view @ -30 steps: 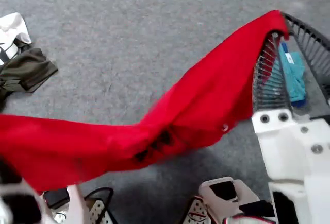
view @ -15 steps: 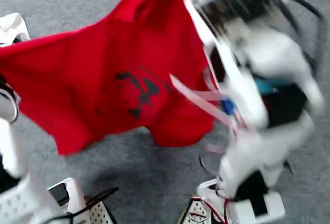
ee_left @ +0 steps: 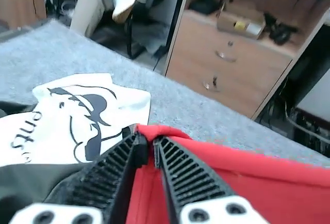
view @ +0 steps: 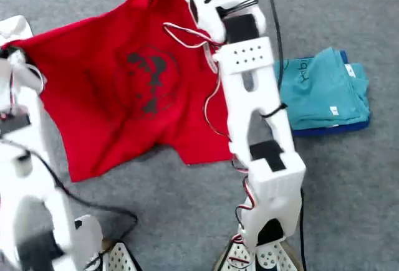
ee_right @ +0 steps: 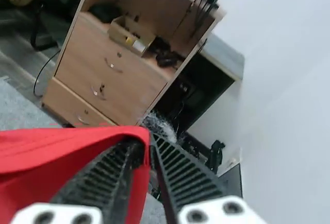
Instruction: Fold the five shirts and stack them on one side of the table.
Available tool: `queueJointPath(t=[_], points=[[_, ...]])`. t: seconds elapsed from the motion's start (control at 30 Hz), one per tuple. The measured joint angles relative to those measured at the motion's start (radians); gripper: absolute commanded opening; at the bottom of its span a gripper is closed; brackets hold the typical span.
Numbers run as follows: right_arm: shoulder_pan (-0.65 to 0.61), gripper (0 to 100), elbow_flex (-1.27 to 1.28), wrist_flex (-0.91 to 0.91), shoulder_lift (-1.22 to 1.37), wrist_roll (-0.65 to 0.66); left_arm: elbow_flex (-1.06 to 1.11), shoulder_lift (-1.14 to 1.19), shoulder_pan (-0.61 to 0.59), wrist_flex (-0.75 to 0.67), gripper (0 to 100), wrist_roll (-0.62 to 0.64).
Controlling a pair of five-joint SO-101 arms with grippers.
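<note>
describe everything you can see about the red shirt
The red shirt is soft cloth with a dark round print on its front. It hangs spread out above the grey table, held up at two top edges: the left gripper is shut on one, the right gripper on the other. Whether its lower hem touches the table is unclear.

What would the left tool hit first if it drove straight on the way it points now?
Apart from the red shirt it grips, the left tool faces bare grey table; the white printed shirt lies just beside that line and might be clipped, depth being unclear.
</note>
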Motion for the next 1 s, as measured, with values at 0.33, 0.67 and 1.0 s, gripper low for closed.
queueJointPath(t=[0.33, 0.67, 1.0], points=[[0.044, 0.2, 0.0, -0.014, 0.044, -0.091, -0.417, 0.213, 0.018, 0.239, 2, 0.0], [0.057, 0.2, 0.0, 0.155, 0.044, -0.084, -0.463, 0.213, 0.078, 0.529, 2, -0.218], [0.058, 0.2, -0.035, 0.588, 0.044, 0.044, -0.411, 0.213, 0.083, 0.692, 2, -0.235]])
